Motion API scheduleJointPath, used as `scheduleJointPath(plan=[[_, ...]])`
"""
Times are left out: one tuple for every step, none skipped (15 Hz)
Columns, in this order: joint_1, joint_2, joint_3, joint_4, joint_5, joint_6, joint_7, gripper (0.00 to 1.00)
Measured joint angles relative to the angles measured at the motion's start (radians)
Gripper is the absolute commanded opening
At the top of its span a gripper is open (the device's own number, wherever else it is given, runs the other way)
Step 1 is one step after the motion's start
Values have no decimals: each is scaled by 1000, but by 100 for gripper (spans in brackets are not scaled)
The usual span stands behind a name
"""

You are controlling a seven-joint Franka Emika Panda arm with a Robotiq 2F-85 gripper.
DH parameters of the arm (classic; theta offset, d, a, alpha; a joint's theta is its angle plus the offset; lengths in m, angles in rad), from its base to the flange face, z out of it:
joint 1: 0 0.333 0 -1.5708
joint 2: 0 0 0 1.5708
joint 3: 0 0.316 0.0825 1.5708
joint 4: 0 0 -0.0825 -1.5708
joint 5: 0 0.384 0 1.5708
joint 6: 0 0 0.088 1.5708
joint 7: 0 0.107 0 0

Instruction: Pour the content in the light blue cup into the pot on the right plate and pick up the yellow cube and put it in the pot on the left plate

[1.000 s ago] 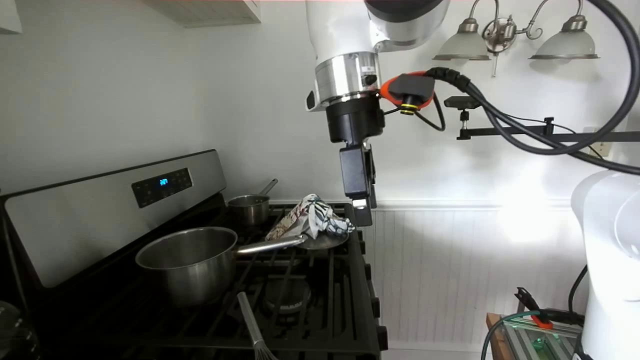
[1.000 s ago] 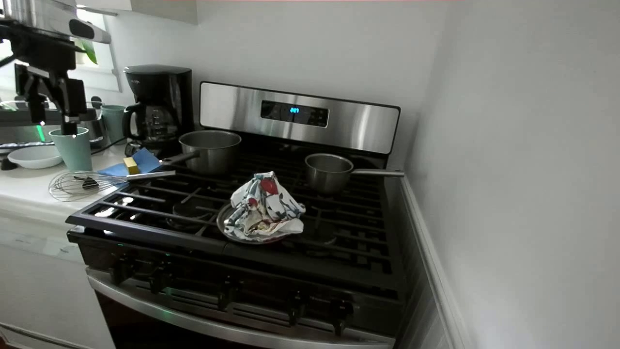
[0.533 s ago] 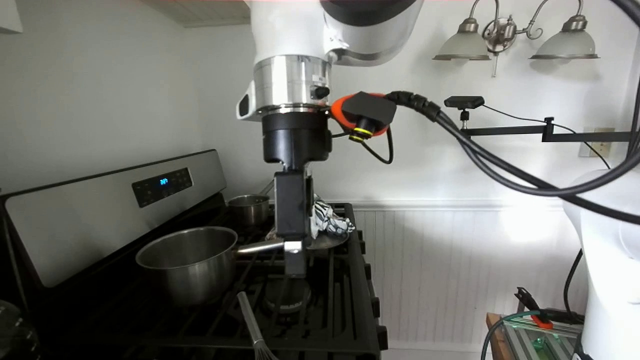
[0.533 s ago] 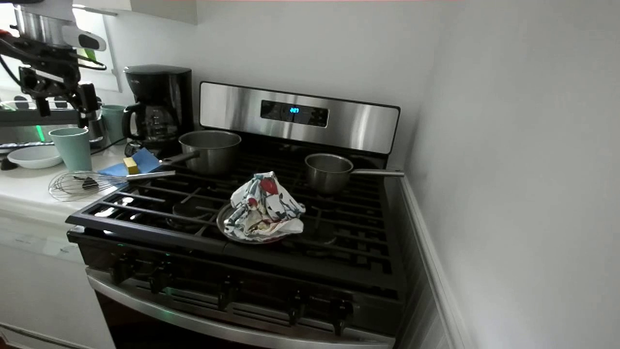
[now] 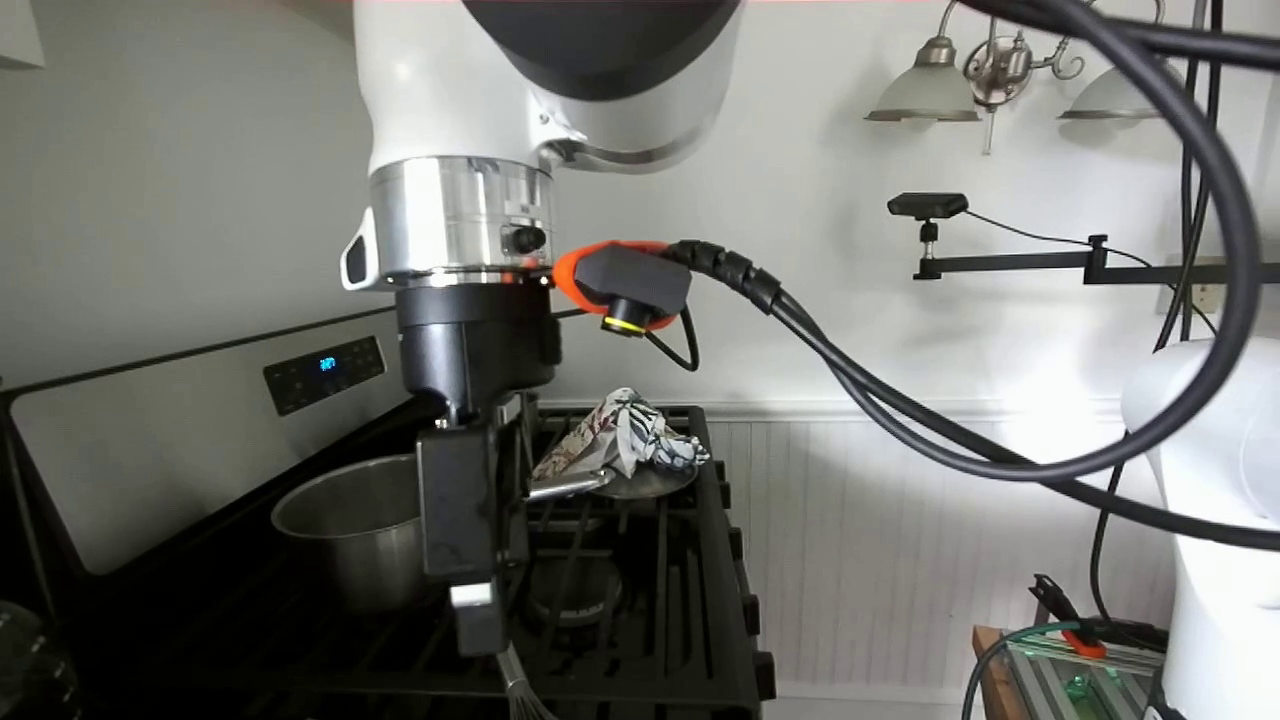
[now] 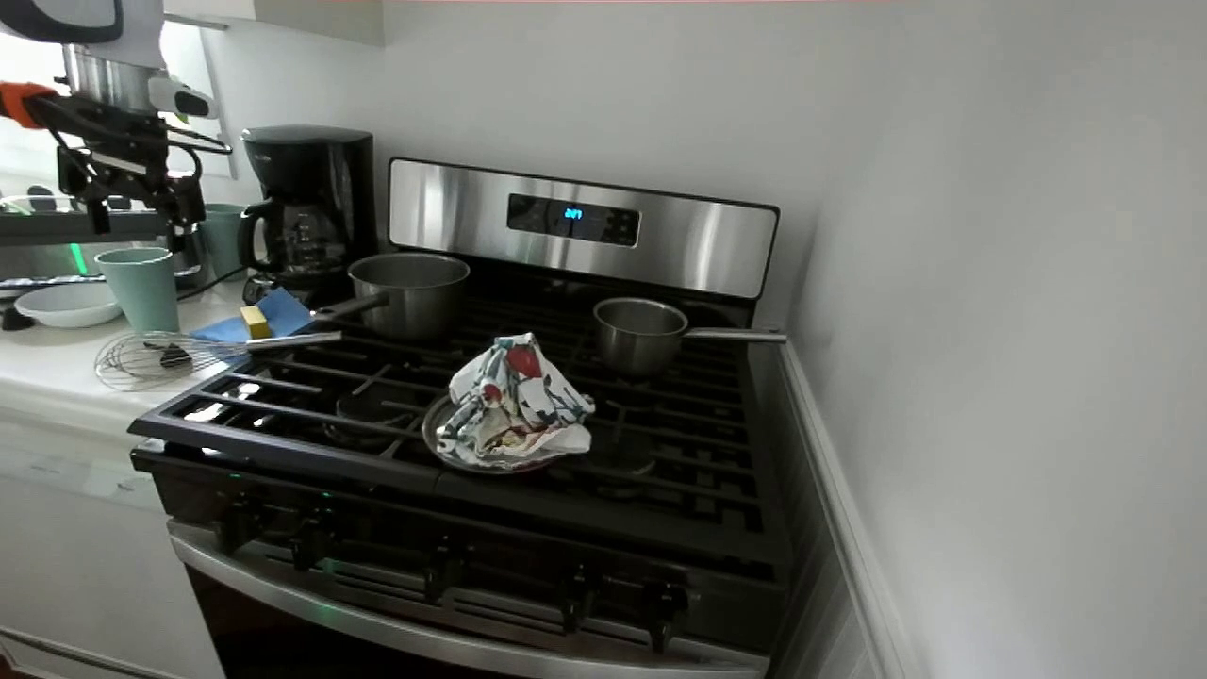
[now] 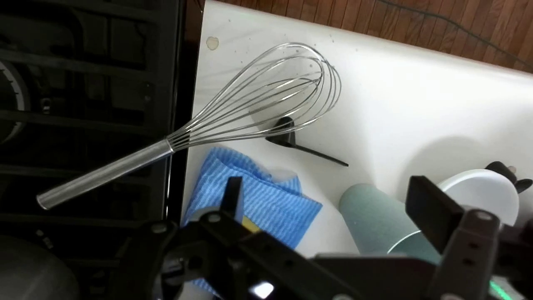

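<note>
The empty, wide-spread end effector [image 7: 327, 198] swings farther over the left desk [image 7: 416, 96], likely to fetch the near cup [image 7: 377, 221].

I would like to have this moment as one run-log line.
tool: open, above counter, holding nothing | light blue cup: upright on counter | yellow cube: on blue cloth | whisk handle: over stove
</note>
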Motion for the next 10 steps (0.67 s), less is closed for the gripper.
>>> scheduleJointPath(plan=[[-1, -6, 0, -1, 0, 0, 0, 100], [-1, -8, 0, -1, 0, 0, 0, 100], [-1, -9, 0, -1, 0, 0, 0, 100], [-1, -9, 0, -1, 0, 0, 0, 100], [-1, -6, 1, -1, 2, 5, -4, 100], [0, 0, 1, -2, 8, 22, -6, 100], [1, 7, 2, -5, 16, 51, -10, 100], [3, 15, 3, -9, 31, 87, -16, 100], [3, 23, 3, -14, 51, 125, -27, 100], [4, 33, 4, -17, 76, 162, -42, 100]])
